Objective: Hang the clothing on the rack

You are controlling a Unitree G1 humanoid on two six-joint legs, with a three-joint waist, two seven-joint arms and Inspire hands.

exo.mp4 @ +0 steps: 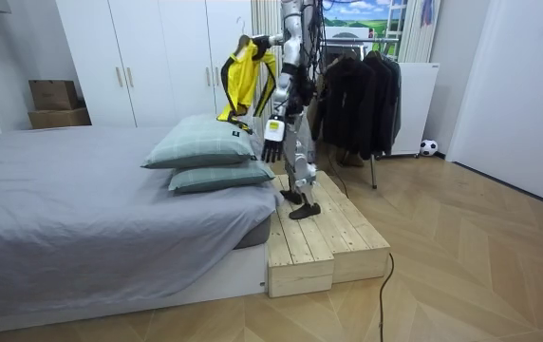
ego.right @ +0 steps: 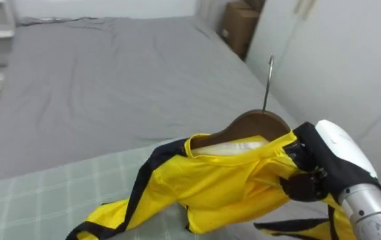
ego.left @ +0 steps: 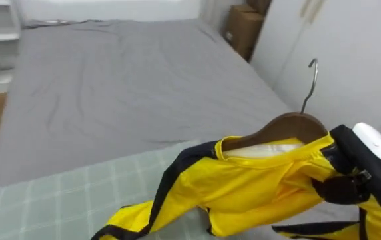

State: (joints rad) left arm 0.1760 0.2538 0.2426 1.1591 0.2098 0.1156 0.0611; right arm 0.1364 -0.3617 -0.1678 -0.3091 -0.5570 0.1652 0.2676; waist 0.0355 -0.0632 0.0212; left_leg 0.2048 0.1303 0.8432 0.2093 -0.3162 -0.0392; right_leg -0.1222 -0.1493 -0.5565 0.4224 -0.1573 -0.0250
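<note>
The grey bed (exo.mp4: pixel 82 209) takes up the near side of the room, its cover smooth and slightly creased. Along the bed's foot end, on the room view's right, lies a low wooden platform (exo.mp4: pixel 314 237), and the robot stands on it, upright and facing the bed. Its left hand (exo.mp4: pixel 271 142) hangs at its side next to the bed's foot corner, with the fingers loose and pointing down, holding nothing.

Two green-checked pillows (exo.mp4: pixel 200 142) are stacked on the bed's foot end, just in front of the robot. Above them the robot's right arm is raised, and the right hand (ego.left: pixel 342 189) is clenched on the yellow garment (ego.left: pixel 244 190), its dark fingers curled round the cloth where it covers one end of the wooden hanger (ego.left: pixel 290 127). The garment, yellow with black stripes, is draped on that hanger with its collar at the top, and the hanger's metal hook (ego.left: pixel 310 83) stands free above it. A sleeve trails down towards the top pillow; I can't tell whether it touches.

Beyond the bed's far side stands a white wardrobe (exo.mp4: pixel 148 57) with its doors closed. Cardboard boxes (exo.mp4: pixel 53 95) sit on the floor between it and the bed. Behind the robot, past the bed's foot end, a clothes rack (exo.mp4: pixel 357 100) holds dark coats, and a small ball (exo.mp4: pixel 428 147) lies on the floor beside it.
</note>
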